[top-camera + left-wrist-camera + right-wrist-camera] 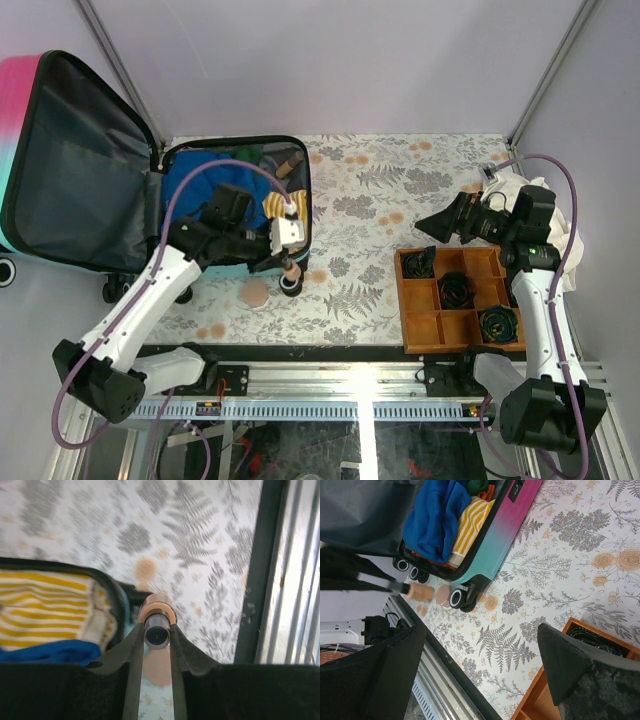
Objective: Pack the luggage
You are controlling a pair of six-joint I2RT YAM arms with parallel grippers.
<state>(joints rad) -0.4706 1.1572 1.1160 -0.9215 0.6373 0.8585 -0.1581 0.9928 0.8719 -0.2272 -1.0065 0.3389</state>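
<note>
The jaws of the left gripper [156, 630] were clenched on a small peach cylinder [156, 609], just off the near right corner of the luggage [80, 170], beside its wheel [456, 598]. Those of the right gripper [479, 629] hung released, well apart from it. The luggage lay open at the left of the bench [380, 190], holding a blue garment [215, 180] and yellow-striped cloth [275, 203]. Stowing the cylinder and closing the lid seemingly remained.

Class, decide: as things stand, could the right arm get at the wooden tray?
Probably yes: the wooden tray lies uncovered close by, and the right gripper hangs open just beyond it, holding nothing.
</note>
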